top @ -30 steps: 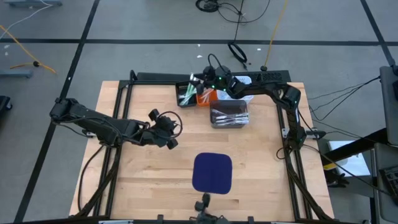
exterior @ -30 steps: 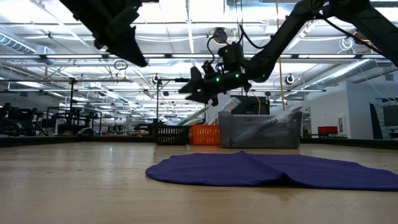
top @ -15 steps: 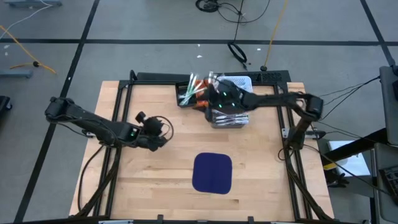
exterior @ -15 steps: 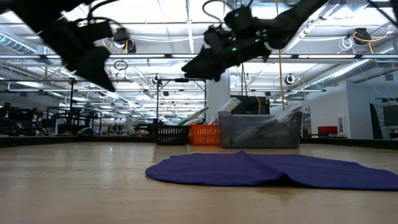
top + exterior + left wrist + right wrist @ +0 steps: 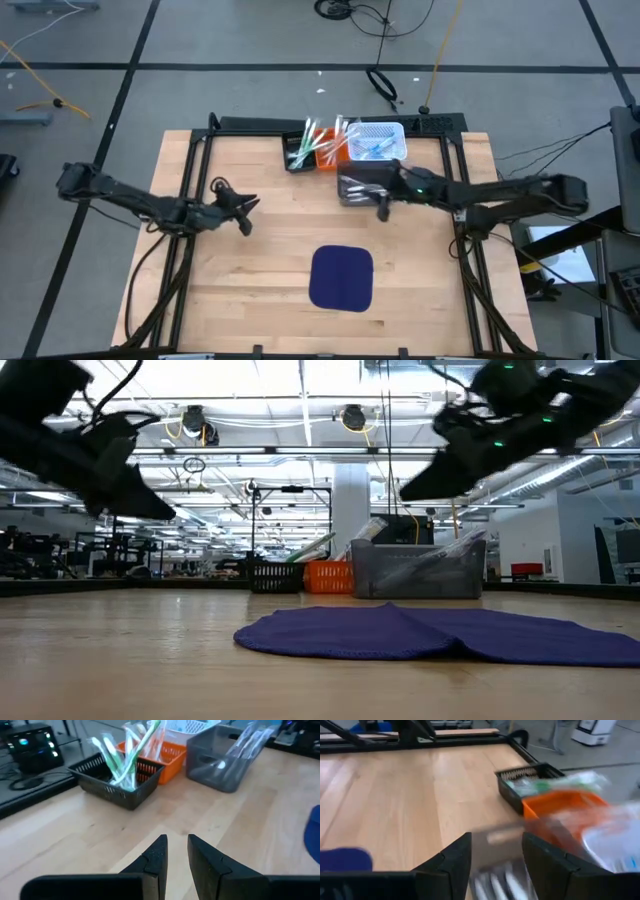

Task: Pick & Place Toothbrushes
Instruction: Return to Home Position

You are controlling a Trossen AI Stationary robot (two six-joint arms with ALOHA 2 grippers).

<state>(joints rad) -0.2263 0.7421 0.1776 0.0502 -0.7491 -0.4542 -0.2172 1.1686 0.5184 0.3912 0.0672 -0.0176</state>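
Green and white toothbrushes (image 5: 302,145) stand slanted in a black bin (image 5: 117,785) at the table's far edge. More toothbrushes lie in the grey see-through bin (image 5: 365,188), and blue ones in the white basket (image 5: 378,140). My right gripper (image 5: 383,203) hovers open and empty over the grey bin's near edge (image 5: 495,845). My left gripper (image 5: 245,215) hangs over bare table left of centre. Its fingers (image 5: 177,847) stand a narrow gap apart and hold nothing.
An orange bin (image 5: 330,155) sits between the black bin and the white basket. A dark blue mat (image 5: 342,277) lies flat near the table's near edge (image 5: 440,632). A black frame runs along the table's far and side edges. Bare wood lies between the arms.
My right gripper has swung from above the black and orange bins toward the near and right, to above the grey bin. Its arm now stretches out low from the right. My left gripper has drawn back toward the table's left and come lower.
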